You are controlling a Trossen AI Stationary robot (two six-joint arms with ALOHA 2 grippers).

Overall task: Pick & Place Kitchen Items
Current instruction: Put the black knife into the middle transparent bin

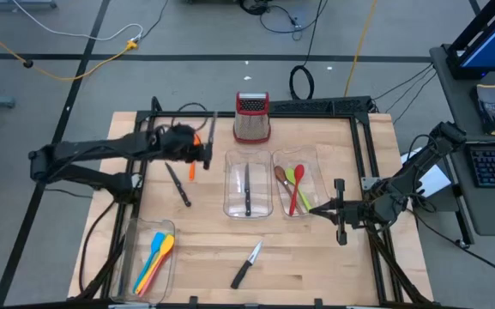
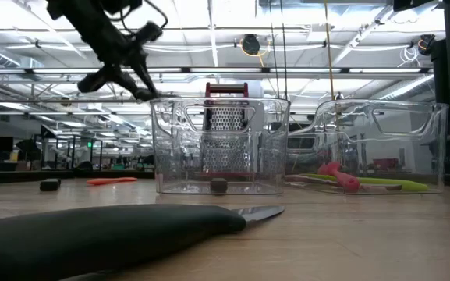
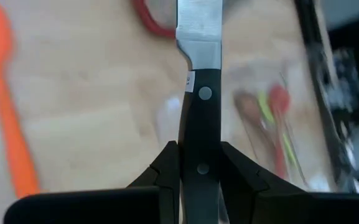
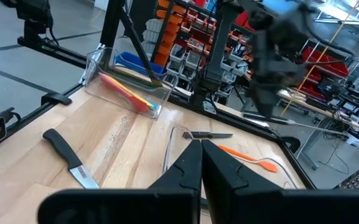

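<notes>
High view: left gripper [image 1: 206, 148] hangs above the table's far left, jaws clamped on a black-handled knife [image 3: 200, 93], beside the orange spoon [image 1: 192, 170]. Another knife [image 1: 178, 185] lies nearby; one sits in the middle tray [image 1: 247, 206]; a fourth [image 1: 245, 266] lies at the near edge. Right gripper [image 1: 314, 209] waits fully closed, empty, by the spoon tray [image 1: 319, 176].

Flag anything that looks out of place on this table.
Two knives lie loose on the wood: one beside the left gripper, which holds a third knife; another at the front edge. An orange spoon also lies untrayed.
</notes>
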